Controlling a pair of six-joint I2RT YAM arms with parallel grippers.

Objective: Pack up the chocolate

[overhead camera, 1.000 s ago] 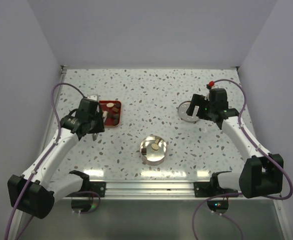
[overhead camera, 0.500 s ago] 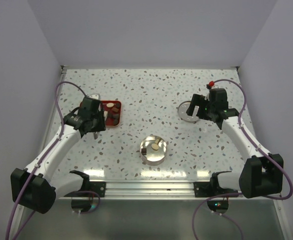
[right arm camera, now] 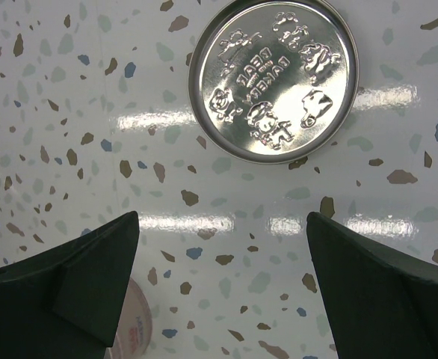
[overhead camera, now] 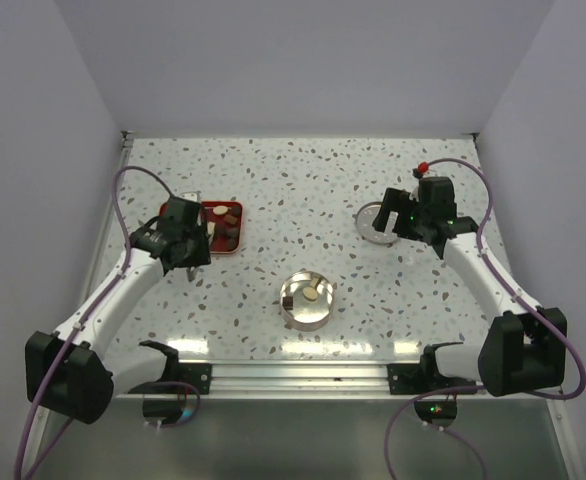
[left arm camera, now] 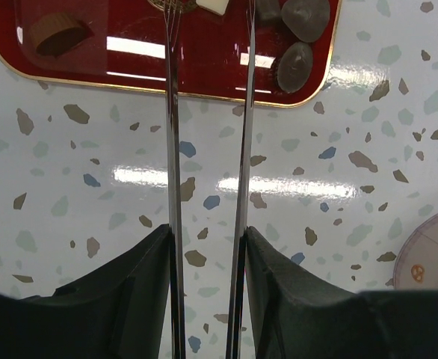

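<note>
My left gripper [left arm camera: 208, 235] has edged a little toward the red tray [left arm camera: 129, 63] over the last second, with the elbow swung in. The right arm hasn't budged. The left jaws are partly closed and clamped on the tweezers [left arm camera: 173, 149], whose two prongs run straight out from between my fingers, with their tips over the tray. Most of the chocolate [left arm camera: 294, 66] sits in that tray: dark pieces to the right of the prongs, a brown cup at far left, and a cream-white piece [left arm camera: 211, 6] between the tips. That piece is cut off by the frame edge, so I can't tell if the tips touch it. Two more pieces, one dark [overhead camera: 287, 300] and one tan [overhead camera: 314, 295], lie in the open tin [overhead camera: 307, 322] mid-table. My right gripper [right arm camera: 223, 218] is spread wide and holds nothing. It hangs over the table [right arm camera: 54, 112] just short of the embossed lid [right arm camera: 273, 78], which lies flat.
</note>
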